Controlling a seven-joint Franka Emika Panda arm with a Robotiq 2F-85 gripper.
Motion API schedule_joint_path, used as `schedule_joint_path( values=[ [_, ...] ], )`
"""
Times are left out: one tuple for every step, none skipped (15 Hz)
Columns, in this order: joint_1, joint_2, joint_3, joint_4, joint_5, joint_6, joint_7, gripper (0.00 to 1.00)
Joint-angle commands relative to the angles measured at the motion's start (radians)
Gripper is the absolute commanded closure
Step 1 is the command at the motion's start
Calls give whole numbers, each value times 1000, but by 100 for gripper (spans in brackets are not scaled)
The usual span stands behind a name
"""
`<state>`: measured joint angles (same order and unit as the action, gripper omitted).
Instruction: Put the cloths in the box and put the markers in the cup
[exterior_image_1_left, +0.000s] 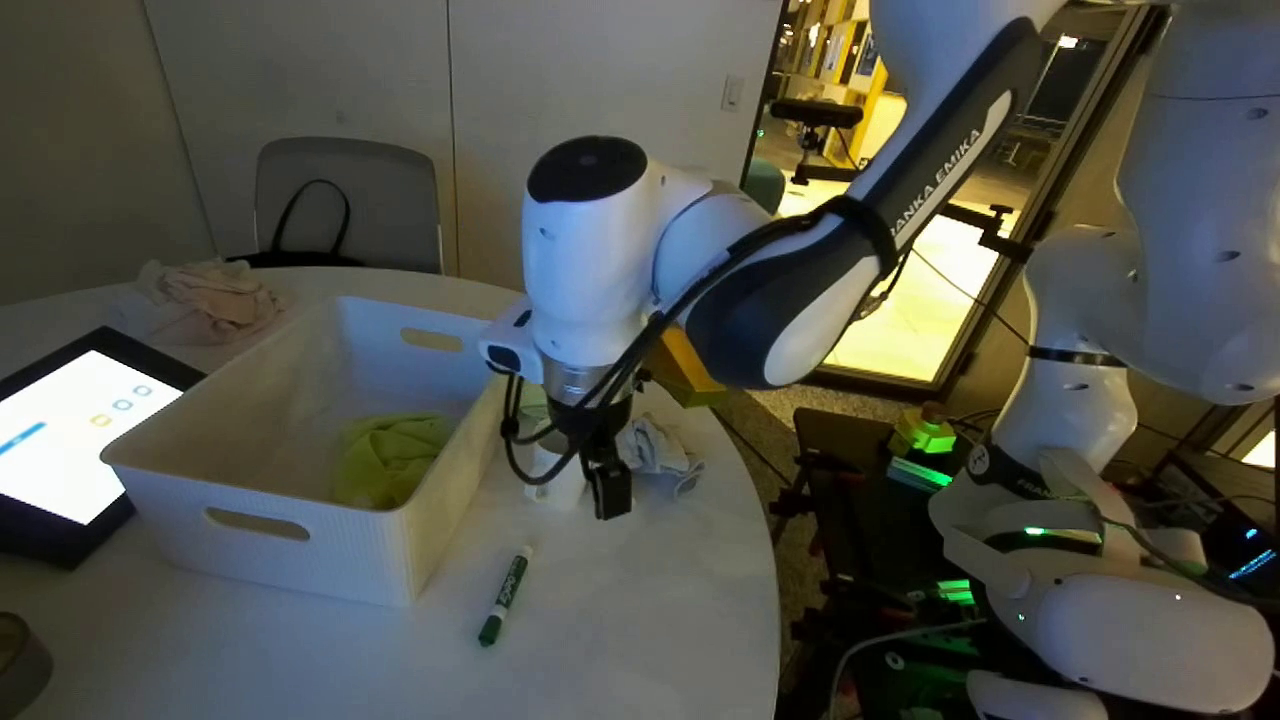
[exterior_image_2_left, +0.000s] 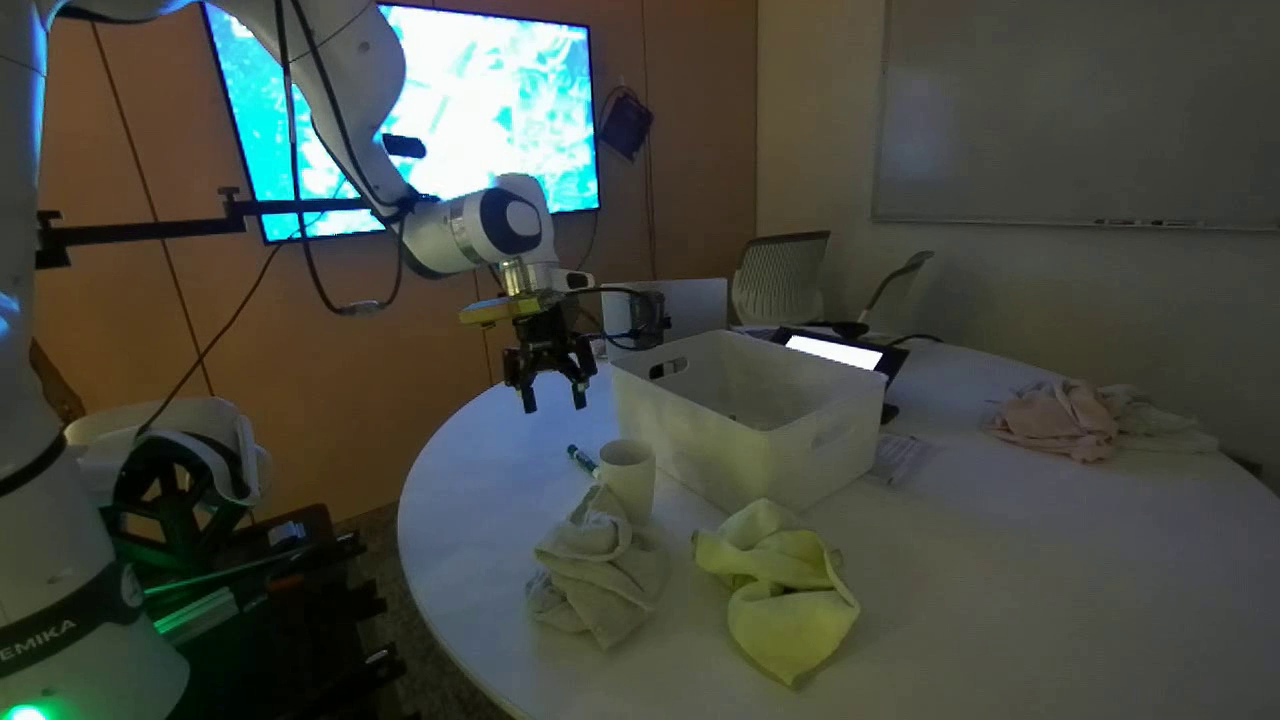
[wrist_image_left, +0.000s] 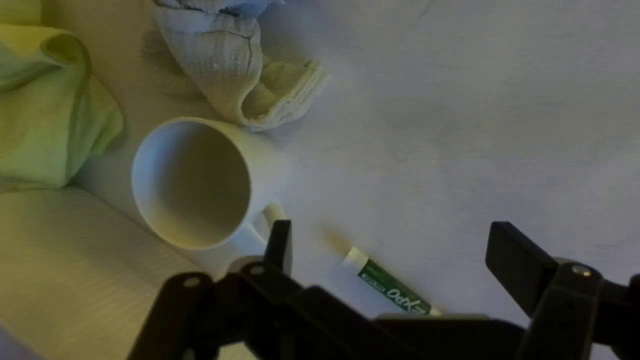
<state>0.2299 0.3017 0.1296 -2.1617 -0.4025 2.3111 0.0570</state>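
Observation:
My gripper (exterior_image_2_left: 555, 400) hangs above the table, its jaws wide apart with nothing between them. Below it in the wrist view lies a green marker (wrist_image_left: 395, 287), its lower end hidden by the gripper. The white cup (wrist_image_left: 192, 185) stands upright and empty, its handle beside the left finger (wrist_image_left: 280, 245). A grey-white cloth (exterior_image_2_left: 600, 570) lies crumpled close to the cup, and a yellow-green cloth (exterior_image_2_left: 780, 590) is on the table near the box's end. Inside the white box (exterior_image_1_left: 260, 570) rests another yellow-green cloth (exterior_image_1_left: 390, 460).
A lit tablet (exterior_image_1_left: 85, 430) lies beside the box, on the side away from the cup. Pinkish cloth (exterior_image_2_left: 1060, 420) is heaped farther along the round table. Part of a tape roll (exterior_image_1_left: 20, 655) shows at an exterior view's edge. The box's tall wall rises close to the cup.

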Motion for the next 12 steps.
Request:
schedule_joint_path(
  values=[
    [3, 31, 29, 3, -15, 19, -152, 0],
    [7, 45, 37, 10, -19, 13, -186, 0],
    [12, 56, 43, 17, -21, 6, -204, 0],
    [18, 67, 48, 19, -30, 15, -219, 0],
    [20, 75, 56, 22, -26, 15, -242, 0],
    [26, 86, 60, 24, -31, 21, -250, 0],
    [31, 92, 65, 26, -31, 23, -262, 0],
    [37, 102, 69, 28, -36, 35, -268, 0],
    [44, 108, 70, 30, -42, 40, -271, 0],
    [49, 115, 71, 32, -47, 45, -276, 0],
    [52, 123, 70, 34, -55, 53, -288, 0],
    [54, 129, 71, 36, -59, 53, -300, 0]
  ],
)
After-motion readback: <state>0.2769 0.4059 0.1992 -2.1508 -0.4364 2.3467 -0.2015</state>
